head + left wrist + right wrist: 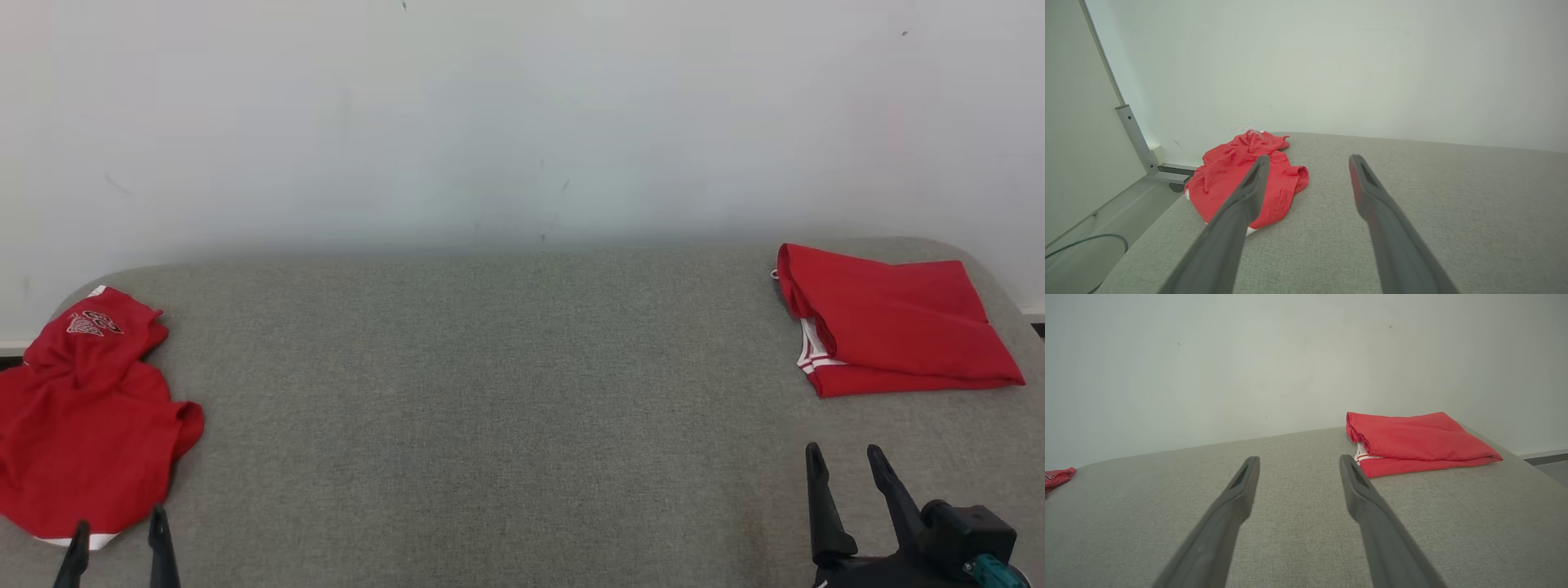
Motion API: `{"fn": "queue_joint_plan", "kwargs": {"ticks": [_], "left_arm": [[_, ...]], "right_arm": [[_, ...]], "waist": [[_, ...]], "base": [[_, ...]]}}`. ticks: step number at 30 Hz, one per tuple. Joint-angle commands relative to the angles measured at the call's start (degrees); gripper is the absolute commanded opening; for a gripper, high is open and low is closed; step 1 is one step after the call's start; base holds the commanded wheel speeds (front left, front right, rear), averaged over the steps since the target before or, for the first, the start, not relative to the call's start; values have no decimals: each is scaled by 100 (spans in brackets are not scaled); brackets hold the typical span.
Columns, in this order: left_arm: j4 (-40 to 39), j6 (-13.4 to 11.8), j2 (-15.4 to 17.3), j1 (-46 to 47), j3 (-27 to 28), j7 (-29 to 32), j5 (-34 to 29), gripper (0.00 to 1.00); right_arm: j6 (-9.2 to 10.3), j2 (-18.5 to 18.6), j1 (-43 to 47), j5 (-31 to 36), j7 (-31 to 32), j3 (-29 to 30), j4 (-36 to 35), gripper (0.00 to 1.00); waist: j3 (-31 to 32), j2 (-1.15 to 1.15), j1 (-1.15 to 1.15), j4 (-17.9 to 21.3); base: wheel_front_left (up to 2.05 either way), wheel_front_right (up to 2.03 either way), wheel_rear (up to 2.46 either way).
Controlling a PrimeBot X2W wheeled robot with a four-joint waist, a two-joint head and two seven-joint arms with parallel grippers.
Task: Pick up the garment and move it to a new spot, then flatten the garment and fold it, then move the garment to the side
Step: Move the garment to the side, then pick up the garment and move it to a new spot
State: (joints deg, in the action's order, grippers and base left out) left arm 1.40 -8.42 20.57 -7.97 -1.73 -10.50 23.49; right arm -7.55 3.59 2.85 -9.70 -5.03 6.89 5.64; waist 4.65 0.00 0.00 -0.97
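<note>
Head view: a grey cloth-covered bench (490, 392) stands against a pale wall (490, 122), with two red garments well apart on it, one toward 9 o'clock and one toward 3 o'clock.
Crumpled garment (90, 425): bunched in a loose heap at the bench's 9 o'clock end. White trim shows at its near hem, and a small printed mark on the far part.
Left hand (118, 523): fingers spread wide, holding nothing, at the picture's 7 o'clock corner.
Crumpled garment to left hand: in the picture it starts right at the fingertips and runs on toward 11 and 12 o'clock. Neither tip touches the hem.
Left wrist view: the heap sits at 11 o'clock of the fingers. The left finger (1249, 192) crosses in front of it and the other is over bare bench.
Folded garment (890, 327): a neat flat stack at the bench's 2 o'clock corner, with its white striped edge facing 9 o'clock.
Right hand (843, 451): fingers wide apart, empty, at 5 o'clock.
Folded garment to right hand: it lies at 12 to 1 o'clock of the fingertips, near but apart, with a strip of bare bench between.
</note>
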Motion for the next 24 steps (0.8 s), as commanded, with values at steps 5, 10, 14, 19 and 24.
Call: {"fn": "queue_joint_plan", "kwargs": {"ticks": [5, 10, 14, 19, 24], "left_arm": [[76, 144, 12, -55, -33, -58, 86, 100], [138, 180, -5, -92, 1, -109, 196, 100], [175, 219, -49, -96, 11, -152, 275, 100], [214, 188, -54, -106, -47, -196, 201, 100], [270, 150, -24, -79, -101, -187, 146, 100]], "right_arm": [[15, -42, 1, 51, -26, -47, 77, 100], [15, -54, 18, 79, -52, -66, 157, 100], [15, -62, 29, 67, -50, -76, 203, 100], [15, -70, 10, 52, -35, -96, 246, 100], [15, -74, 6, 56, -14, -122, 265, 100]], "waist": [[51, 0, 0, -34], [78, 0, 0, -59], [79, 0, 0, -80], [69, 0, 0, -95], [47, 0, 0, -106]], "base": [[0, 0, 0], [0, 0, 0], [0, 0, 0], [0, 0, 0], [0, 0, 0]]}}
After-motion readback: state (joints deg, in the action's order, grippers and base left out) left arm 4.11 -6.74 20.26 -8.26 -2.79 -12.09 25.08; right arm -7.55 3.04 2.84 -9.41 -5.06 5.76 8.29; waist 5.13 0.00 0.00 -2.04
